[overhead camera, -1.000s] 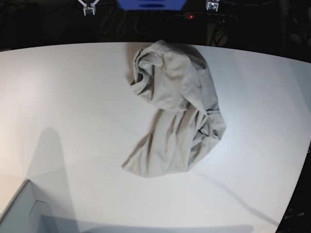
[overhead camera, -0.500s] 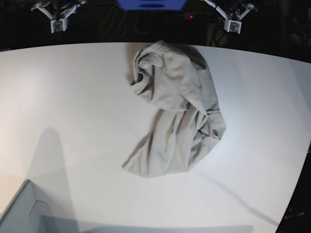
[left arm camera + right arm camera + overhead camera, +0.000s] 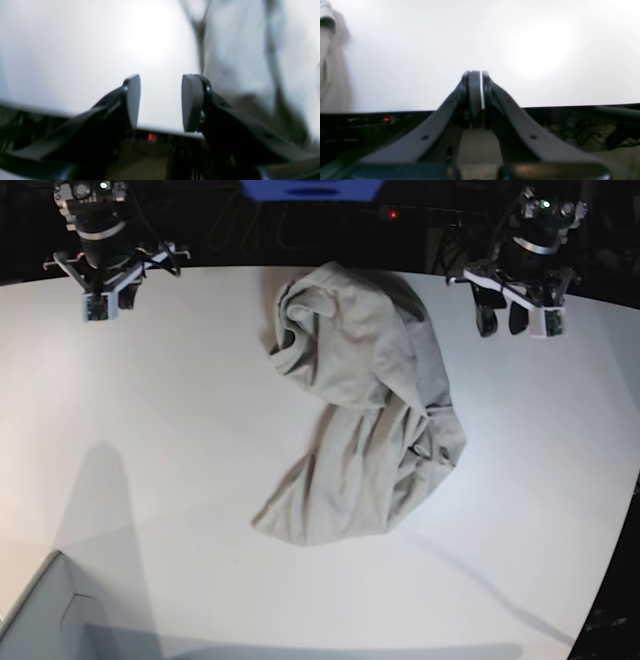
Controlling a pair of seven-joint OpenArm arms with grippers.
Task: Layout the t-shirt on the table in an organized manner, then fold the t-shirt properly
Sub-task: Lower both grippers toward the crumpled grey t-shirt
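I had two tools over the far edge of one white table. My left tool stood with its pads parted and nothing between them; my right tool was pressed closed and empty. One crumpled t-shirt lay between them, reaching from the far edge toward the table's middle.

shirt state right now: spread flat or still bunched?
Bunched. The t-shirt lies in a crumpled heap on the table, fabric rolled over itself at the far end, no sleeves laid out.
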